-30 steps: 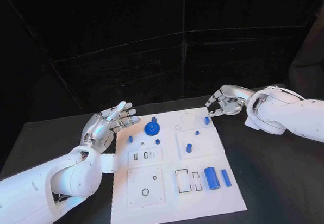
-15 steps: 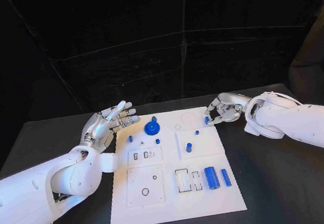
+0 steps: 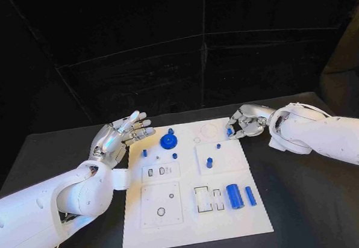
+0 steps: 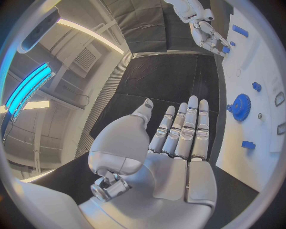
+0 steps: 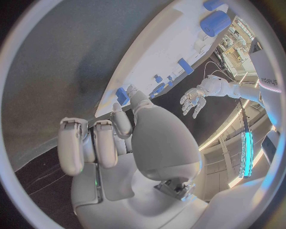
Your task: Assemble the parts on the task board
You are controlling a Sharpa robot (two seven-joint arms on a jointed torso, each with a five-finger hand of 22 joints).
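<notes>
Right hand (image 3: 248, 122) has slid in to the task board's (image 3: 196, 231) far right edge since a second ago, fingers curled right at the small upright blue peg (image 3: 229, 132) but grip unclear, while left hand (image 3: 121, 136) hovers spread.

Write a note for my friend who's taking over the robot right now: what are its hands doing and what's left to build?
Left robot hand: open, fingers spread, raised beside the far left corner of the white rectangular task board, holding nothing.
Right robot hand: fingers curled at a small blue peg on the board's far right edge; a grip cannot be confirmed.
On the board: a blue toothed gear at the far middle, a large blue cylinder and a slim blue bar lying near the right edge.
Done: nothing clearly assembled.
Left: seat the loose parts.
</notes>
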